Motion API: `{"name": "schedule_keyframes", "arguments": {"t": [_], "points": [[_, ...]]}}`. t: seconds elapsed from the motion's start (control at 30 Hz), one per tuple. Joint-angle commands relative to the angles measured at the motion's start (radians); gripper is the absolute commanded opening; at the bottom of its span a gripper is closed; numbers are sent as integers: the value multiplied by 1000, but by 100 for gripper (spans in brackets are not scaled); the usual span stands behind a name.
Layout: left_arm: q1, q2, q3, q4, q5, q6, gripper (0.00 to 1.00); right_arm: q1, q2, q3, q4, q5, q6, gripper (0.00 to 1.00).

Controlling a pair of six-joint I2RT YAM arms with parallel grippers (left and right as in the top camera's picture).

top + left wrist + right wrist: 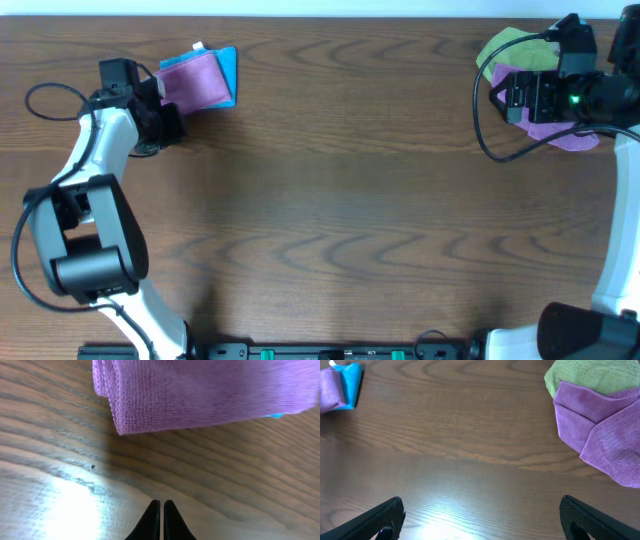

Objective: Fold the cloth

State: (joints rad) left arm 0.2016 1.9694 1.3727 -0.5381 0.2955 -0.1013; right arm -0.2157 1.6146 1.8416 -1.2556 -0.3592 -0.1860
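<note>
Noting hazard: our right gripper (482,507), jaws wide, may snag both piled cloths (600,435) upper right; left gripper (161,519) closed, empty.

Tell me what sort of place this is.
Probably a robotics lab bench, not a home: the left arm and right arm, cables trailing, flank a wood-grain table holding cloths: a folded purple cloth on a blue cloth, and a loose purple cloth overlapping a green cloth.

Overhead: straight down. Left wrist: near folded cloth (200,395). Right wrist: same, far-off.
</note>
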Motion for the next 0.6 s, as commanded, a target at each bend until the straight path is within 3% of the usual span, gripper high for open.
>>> {"name": "schedule_keyframes", "arguments": {"t": [0.0, 0.57], "points": [[-3, 40, 5, 18, -11, -12, 6, 6, -19, -8, 0, -5, -13, 99], [-7, 104, 5, 136, -37, -12, 6, 6, -19, -8, -1, -5, -13, 99]]}}
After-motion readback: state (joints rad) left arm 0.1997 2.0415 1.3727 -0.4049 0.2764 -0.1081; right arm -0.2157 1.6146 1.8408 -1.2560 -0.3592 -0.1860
